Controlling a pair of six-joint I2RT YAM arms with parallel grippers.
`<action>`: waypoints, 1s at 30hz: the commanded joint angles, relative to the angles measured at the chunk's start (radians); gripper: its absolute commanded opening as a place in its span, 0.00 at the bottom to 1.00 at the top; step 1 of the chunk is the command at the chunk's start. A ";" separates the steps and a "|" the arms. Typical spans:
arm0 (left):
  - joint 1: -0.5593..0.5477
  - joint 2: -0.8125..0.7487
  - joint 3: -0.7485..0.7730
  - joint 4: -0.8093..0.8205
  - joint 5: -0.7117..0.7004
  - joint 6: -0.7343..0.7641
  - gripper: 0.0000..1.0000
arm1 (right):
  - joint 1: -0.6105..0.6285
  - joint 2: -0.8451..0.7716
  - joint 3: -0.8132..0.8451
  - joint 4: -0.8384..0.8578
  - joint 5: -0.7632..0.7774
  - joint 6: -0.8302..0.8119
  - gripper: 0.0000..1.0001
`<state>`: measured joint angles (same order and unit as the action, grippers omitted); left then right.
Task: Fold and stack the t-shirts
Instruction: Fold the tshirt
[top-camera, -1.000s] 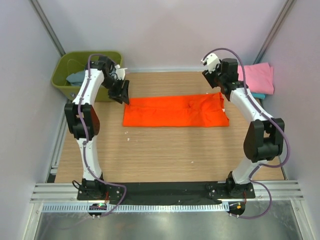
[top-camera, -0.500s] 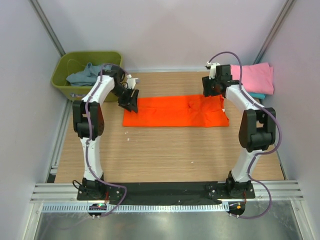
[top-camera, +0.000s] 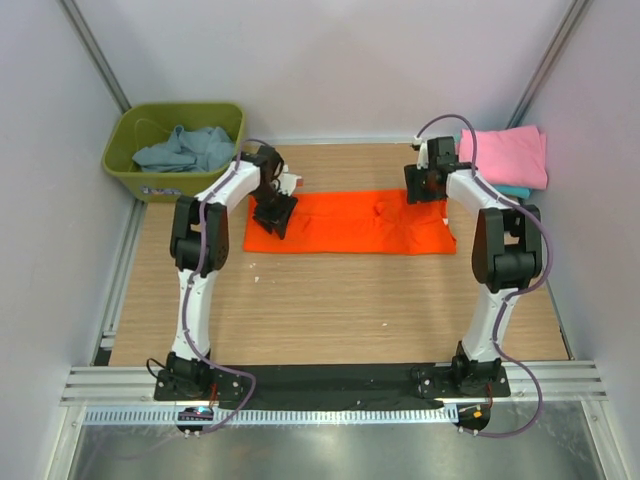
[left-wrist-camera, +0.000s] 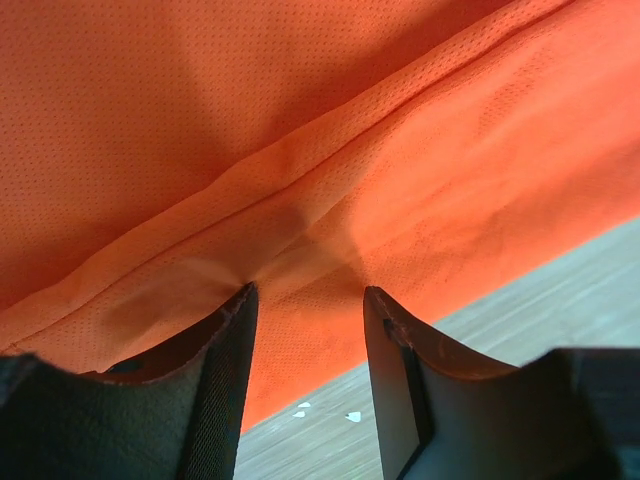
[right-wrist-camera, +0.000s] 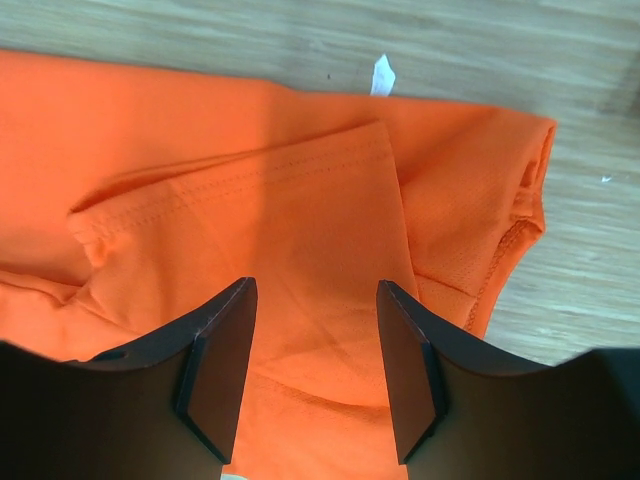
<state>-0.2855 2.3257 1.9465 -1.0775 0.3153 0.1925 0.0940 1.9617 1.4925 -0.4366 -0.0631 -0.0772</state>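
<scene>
The bright orange t-shirt (top-camera: 350, 222) lies folded into a long strip across the back middle of the table. My left gripper (top-camera: 274, 222) is open, its tips pressed down on the shirt's left end; the left wrist view shows a fold ridge of orange cloth (left-wrist-camera: 300, 215) between the jaws. My right gripper (top-camera: 423, 190) is open just above the shirt's right end, over a folded-in sleeve (right-wrist-camera: 300, 200). A folded pink t-shirt (top-camera: 510, 155) lies on a teal one (top-camera: 517, 191) at the back right. Blue-grey shirts (top-camera: 185, 148) lie in the tub.
The olive-green plastic tub (top-camera: 122, 140) stands at the back left corner. Small white scraps (top-camera: 257, 265) lie on the wood in front of the shirt. Grey walls close the table on three sides, with a metal rail along the near edge.
Both grippers have come down from above the shirt's ends onto the orange shirt: the left moved right and down onto the left end, the right moved down to the right end.
</scene>
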 joint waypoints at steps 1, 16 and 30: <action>-0.030 0.000 -0.052 0.091 -0.200 0.030 0.49 | 0.000 0.045 0.014 -0.045 0.039 -0.002 0.57; -0.179 -0.187 -0.349 0.119 -0.237 -0.021 0.46 | 0.072 0.328 0.308 -0.050 0.100 -0.078 0.57; -0.441 -0.290 -0.410 0.082 -0.306 0.015 0.45 | 0.130 0.548 0.706 0.036 0.204 -0.114 0.58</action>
<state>-0.6437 2.0636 1.5108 -0.9577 0.0216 0.1913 0.2100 2.4886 2.1307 -0.4484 0.0605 -0.1642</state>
